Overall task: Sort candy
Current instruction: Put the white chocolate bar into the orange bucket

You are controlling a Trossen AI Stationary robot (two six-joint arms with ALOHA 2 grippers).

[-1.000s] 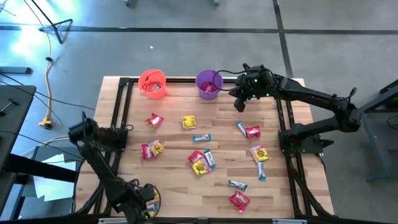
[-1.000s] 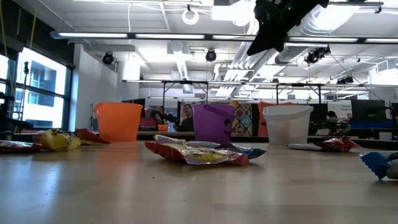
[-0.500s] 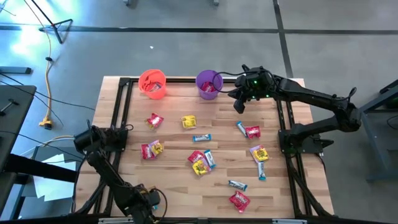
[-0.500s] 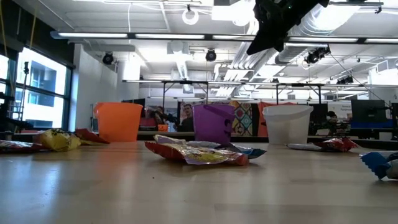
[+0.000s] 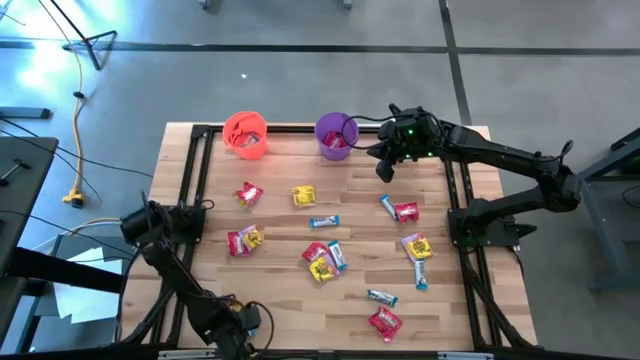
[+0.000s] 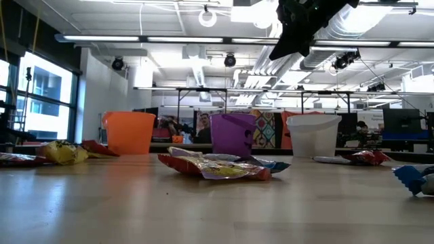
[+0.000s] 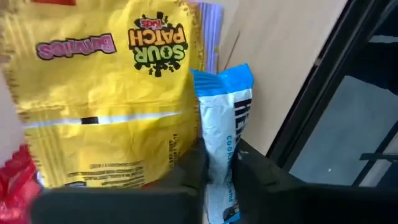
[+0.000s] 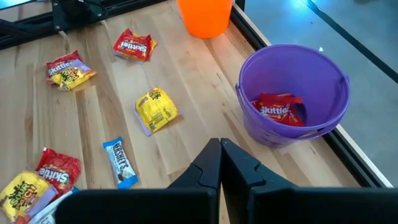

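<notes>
In the left wrist view a blue-and-white bar (image 7: 222,106) lies on the wood beside a yellow packet (image 7: 106,93), with a red packet (image 7: 15,177) next to them. My left gripper (image 7: 219,152) is shut on the bar at the table's near left corner (image 5: 240,322). More candy lies scattered over the table: a yellow packet (image 5: 303,195), a blue bar (image 5: 323,222) and a red packet (image 5: 385,322). My right gripper (image 5: 385,165) hangs shut and empty above the table beside the purple cup (image 5: 336,135), which has a red packet (image 8: 278,109) in it. My left gripper pinches the blue-and-white bar by its two long edges (image 7: 219,140), one finger on each side. The fingers come from above, pointing steeply down, and lie across the bar. The bar lies on the table next to the yellow packet.
An orange cup (image 5: 245,134) stands at the far left and a white cup (image 6: 313,135) shows beside the purple one in the low view. A black frame rail (image 7: 323,93) runs along the table's edge close to the left gripper.
My left arm has sunk over the near left corner. Its gripper has shifted a little toward the table's right edge and now covers the yellow packet that showed beside it before. The right arm has kept still.
</notes>
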